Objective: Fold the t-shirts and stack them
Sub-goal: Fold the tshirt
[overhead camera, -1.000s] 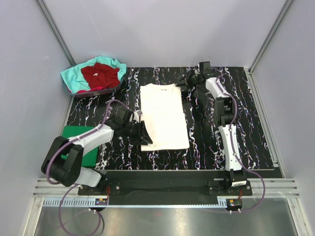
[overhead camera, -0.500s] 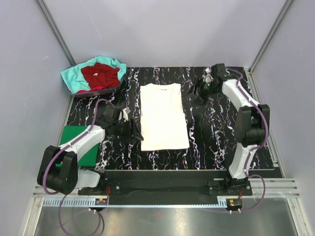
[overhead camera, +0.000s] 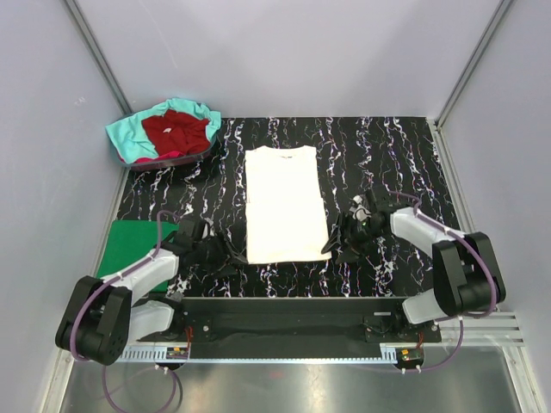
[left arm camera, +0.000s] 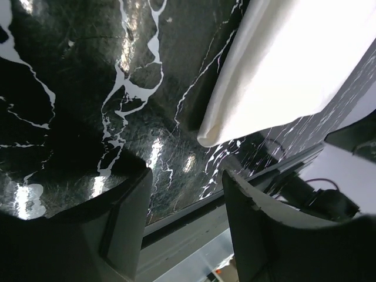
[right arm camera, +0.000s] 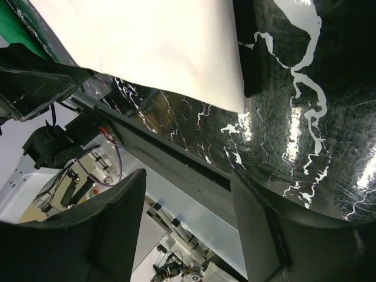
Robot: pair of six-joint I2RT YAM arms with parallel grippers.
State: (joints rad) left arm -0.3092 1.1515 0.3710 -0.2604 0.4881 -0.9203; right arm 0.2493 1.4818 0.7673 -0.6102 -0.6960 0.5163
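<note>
A white t-shirt (overhead camera: pixel 284 202), folded into a long strip, lies flat mid-table; no red print shows. Its near left corner shows in the left wrist view (left arm camera: pixel 282 76), its near right corner in the right wrist view (right arm camera: pixel 153 47). My left gripper (overhead camera: pixel 231 257) is open and empty, just left of the near left corner. My right gripper (overhead camera: pixel 337 245) is open and empty, just right of the near right corner. A folded green t-shirt (overhead camera: pixel 136 243) lies at the table's left edge. A dark red t-shirt (overhead camera: pixel 175 131) and a teal t-shirt (overhead camera: pixel 129 138) lie bunched at the far left.
The dark red and teal shirts sit in a basket (overhead camera: pixel 191 156) at the far left corner. The black marbled table (overhead camera: pixel 405 163) ends in a metal rail (overhead camera: pixel 284 311) close to both grippers. Grey walls enclose the sides.
My right arm has swung from the far right of the shirt's collar down to its near right corner. My left gripper has drawn back and down toward the near left corner.
</note>
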